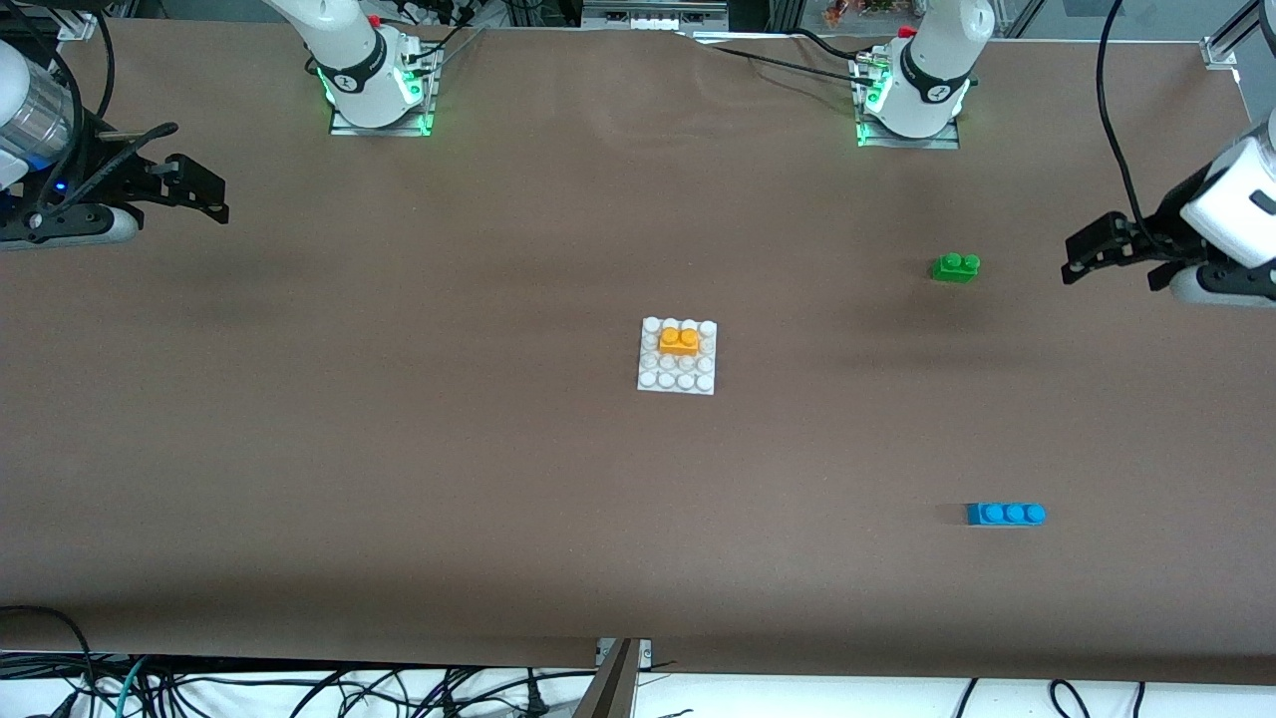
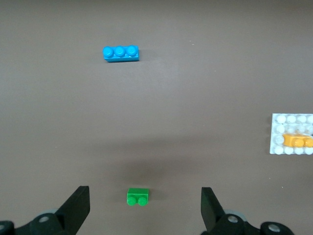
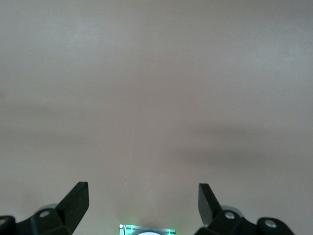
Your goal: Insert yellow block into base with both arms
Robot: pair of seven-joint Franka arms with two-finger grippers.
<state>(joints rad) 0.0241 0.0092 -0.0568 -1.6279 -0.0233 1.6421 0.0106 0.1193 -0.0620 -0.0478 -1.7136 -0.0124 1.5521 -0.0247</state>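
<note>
The yellow block (image 1: 679, 341) sits on the white studded base (image 1: 678, 380) at the middle of the table, on the rows farther from the front camera. Both also show in the left wrist view, the block (image 2: 298, 141) on the base (image 2: 283, 122). My left gripper (image 1: 1082, 257) is open and empty, raised at the left arm's end of the table, beside the green brick. My right gripper (image 1: 204, 189) is open and empty, raised at the right arm's end. In the right wrist view its fingers (image 3: 78, 200) frame bare table and the edge of a green-lit base plate.
A green two-stud brick (image 1: 955, 266) lies toward the left arm's end; it shows between the left fingers in the left wrist view (image 2: 138, 197). A blue three-stud brick (image 1: 1005, 514) lies nearer the front camera, also seen in the left wrist view (image 2: 121, 53). The right arm's base plate (image 3: 146, 229) glows green.
</note>
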